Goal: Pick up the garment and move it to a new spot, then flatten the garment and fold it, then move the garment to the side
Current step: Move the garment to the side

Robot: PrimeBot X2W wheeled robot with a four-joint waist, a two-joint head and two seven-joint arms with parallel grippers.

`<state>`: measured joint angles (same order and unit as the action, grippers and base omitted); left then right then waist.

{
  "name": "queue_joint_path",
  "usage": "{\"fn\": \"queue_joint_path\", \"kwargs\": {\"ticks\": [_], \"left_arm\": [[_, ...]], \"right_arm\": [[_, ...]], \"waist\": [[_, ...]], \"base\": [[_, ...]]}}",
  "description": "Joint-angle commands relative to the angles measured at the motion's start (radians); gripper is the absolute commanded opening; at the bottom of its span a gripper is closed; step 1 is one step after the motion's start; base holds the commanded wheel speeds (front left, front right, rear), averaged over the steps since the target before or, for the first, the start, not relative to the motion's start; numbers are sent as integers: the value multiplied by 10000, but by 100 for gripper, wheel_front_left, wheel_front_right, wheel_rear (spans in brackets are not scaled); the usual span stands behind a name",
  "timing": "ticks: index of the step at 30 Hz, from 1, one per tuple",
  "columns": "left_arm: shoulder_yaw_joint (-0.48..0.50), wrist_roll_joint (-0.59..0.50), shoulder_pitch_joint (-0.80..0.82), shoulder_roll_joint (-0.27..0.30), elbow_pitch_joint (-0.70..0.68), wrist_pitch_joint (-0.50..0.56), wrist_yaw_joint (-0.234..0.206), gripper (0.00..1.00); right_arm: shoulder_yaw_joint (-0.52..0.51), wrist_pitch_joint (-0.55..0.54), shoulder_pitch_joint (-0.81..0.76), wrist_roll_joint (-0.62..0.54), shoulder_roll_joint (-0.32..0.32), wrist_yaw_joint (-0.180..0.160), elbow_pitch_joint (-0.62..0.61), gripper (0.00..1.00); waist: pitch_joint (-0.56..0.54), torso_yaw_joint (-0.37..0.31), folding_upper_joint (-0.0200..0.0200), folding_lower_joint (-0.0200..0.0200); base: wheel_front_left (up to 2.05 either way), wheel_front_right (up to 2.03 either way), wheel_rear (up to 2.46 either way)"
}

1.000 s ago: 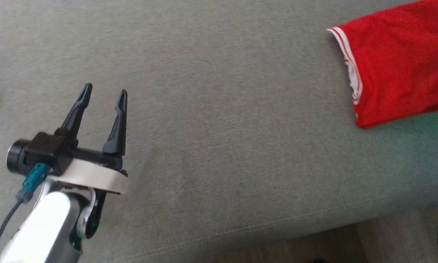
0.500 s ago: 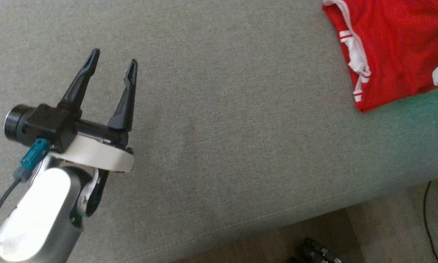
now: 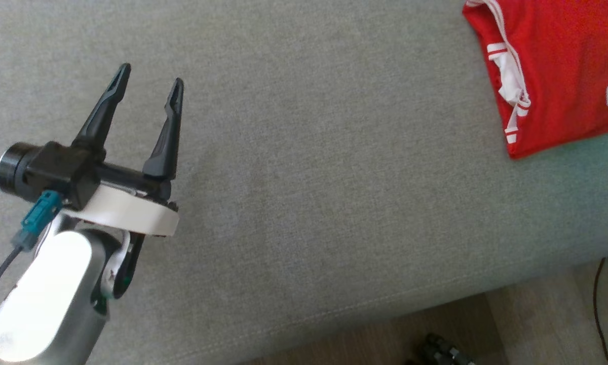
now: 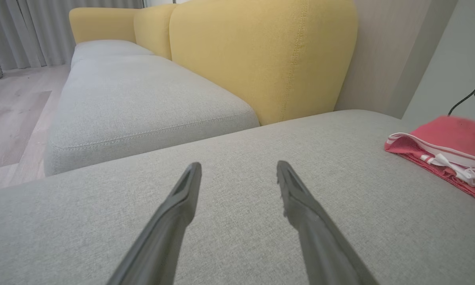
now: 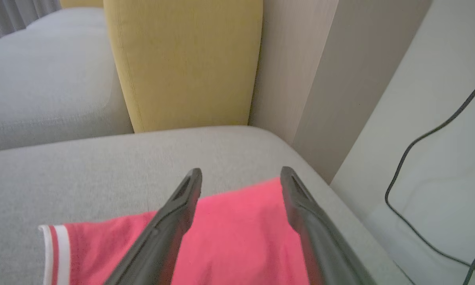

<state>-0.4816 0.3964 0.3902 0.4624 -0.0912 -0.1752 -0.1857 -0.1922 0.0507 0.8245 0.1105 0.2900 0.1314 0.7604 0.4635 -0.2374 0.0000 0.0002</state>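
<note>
Right hand (image 5: 241, 170) hung spread over the garment (image 3: 562, 66) at far right, left hand (image 3: 151, 73) spread too; rising straight up would spare the folds.

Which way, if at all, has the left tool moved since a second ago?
Yes: measured against the sofa seat's front edge, the left tool has gone farther in over the seat, beyond what the camera's own shift explains.
</note>
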Motion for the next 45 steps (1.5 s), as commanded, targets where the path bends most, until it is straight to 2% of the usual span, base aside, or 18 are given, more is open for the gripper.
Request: {"fn": "queue_joint_path", "kwargs": {"ticks": [1, 5, 10, 16, 21, 26, 32, 45], "left_arm": [[434, 72, -12, 273, -220, -107, -83, 100], [477, 218, -410, 220, -44, -222, -209, 100], [565, 402, -945, 155, 101, -363, -392, 100], [733, 632, -1504, 20, 222, -534, -611, 100], [860, 769, -1876, -74, 311, -650, -719, 100], [906, 818, -2247, -122, 384, -715, -807, 100], [814, 839, -2588, -149, 455, -748, -784, 100], [585, 855, -3286, -18, 558, -705, -822, 100]], "right_arm": [[16, 286, -181, -136, 131, -7, -611, 100], [99, 546, -829, -193, -11, -7, -1696, 100], [369, 340, -2119, -92, -447, -7, -3645, 100], [980, -243, -3908, 104, -1213, -7, -5913, 100], [1510, -639, -4901, 206, -1684, -7, -7074, 100], [1941, -801, -5488, 301, -1953, -7, -7562, 100], [2214, -836, -6078, 435, -2076, -7, -7533, 100], [1928, -1103, -7458, 383, -2139, -7, -7742, 100]], "waist": [[-319, -14, 0, -2], [-907, 2, 0, -2], [-1619, 211, 0, -2], [-2292, 883, 0, -2], [-2677, 1547, 0, -2], [-3086, 2102, 0, -2], [-3570, 2438, 0, -2], [-4575, 2493, 0, -2]], "base": [[0, 0, 0], [0, 0, 0], [0, 0, 0], [0, 0, 0], [0, 0, 0], [0, 0, 0], [0, 0, 0], [0, 0, 0]]}}
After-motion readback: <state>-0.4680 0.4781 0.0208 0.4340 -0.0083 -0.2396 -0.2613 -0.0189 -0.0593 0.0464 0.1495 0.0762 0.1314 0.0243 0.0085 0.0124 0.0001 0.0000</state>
